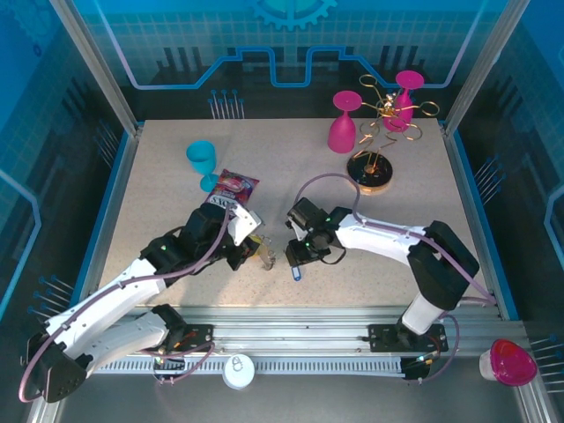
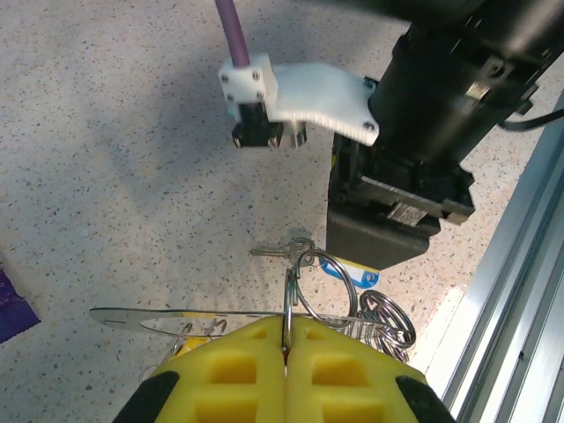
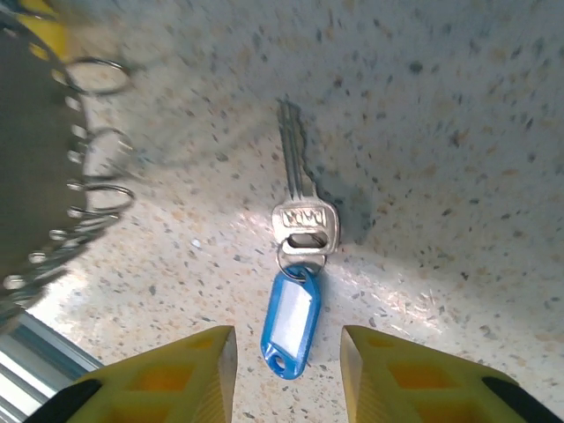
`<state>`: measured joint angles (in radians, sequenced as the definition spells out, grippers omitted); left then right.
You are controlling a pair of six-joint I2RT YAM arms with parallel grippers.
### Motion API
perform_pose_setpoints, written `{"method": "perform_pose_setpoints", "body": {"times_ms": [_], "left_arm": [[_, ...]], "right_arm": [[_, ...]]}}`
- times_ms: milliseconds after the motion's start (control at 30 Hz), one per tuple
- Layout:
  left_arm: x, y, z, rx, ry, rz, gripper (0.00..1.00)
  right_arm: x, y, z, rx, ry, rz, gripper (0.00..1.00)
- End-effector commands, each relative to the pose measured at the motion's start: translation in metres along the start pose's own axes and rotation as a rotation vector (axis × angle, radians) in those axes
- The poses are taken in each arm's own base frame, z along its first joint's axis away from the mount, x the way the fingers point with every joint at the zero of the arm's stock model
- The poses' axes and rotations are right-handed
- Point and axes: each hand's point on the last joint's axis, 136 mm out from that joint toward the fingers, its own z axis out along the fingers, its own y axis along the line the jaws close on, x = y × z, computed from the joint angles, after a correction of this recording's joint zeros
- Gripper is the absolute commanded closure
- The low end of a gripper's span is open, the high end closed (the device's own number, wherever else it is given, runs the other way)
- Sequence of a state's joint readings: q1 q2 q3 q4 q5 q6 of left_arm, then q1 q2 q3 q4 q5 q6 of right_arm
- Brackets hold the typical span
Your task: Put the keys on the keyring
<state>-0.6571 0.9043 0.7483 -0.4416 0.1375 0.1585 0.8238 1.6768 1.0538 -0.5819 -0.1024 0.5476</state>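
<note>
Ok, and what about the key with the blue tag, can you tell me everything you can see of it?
The key is small and silvery metal, with a jagged blade and a rounded head. A little ring hooks on a blue plastic tag with a white label. It lies flat on the speckled table, its tag end in the gap of the open right tool, which isn't touching it.

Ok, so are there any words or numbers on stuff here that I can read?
No text here can be read in full.
Key: stamped marks on its head, too blurred to read.
Blue tag: its white label looks blank.
Bag: some big letters show, but the rest is too small to read.
</note>
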Motion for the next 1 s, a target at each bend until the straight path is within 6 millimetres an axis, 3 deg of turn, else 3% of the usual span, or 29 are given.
{"method": "perform_pose_setpoints", "body": {"times_ms": [0,333,567,767,967], "left_arm": [[0.0,0.003,-0.002,-0.016,-0.019,-0.011,1.0],[-0.001,0.001,0.0,-0.003,-0.025,0.004,1.0],[0.0,-0.001,0.001,0.011,-0.026,0.009,1.0],[0.0,-0.003,0.002,0.02,-0.034,0.019,1.0],[0.001,-0.006,0.005,0.039,-0.043,0.041,1.0]], "right_arm": [[0.017,0.008,0.006,0.012,0.095,0.017,0.62],[0.032,0.011,0.028,0.048,0.198,0.003,0.67],[0.033,0.006,0.032,0.067,0.214,0.014,0.82],[0.029,0.0,0.018,0.055,0.191,0.036,0.97],[0.029,-0.022,-0.006,0.072,0.164,0.054,1.0]]}}
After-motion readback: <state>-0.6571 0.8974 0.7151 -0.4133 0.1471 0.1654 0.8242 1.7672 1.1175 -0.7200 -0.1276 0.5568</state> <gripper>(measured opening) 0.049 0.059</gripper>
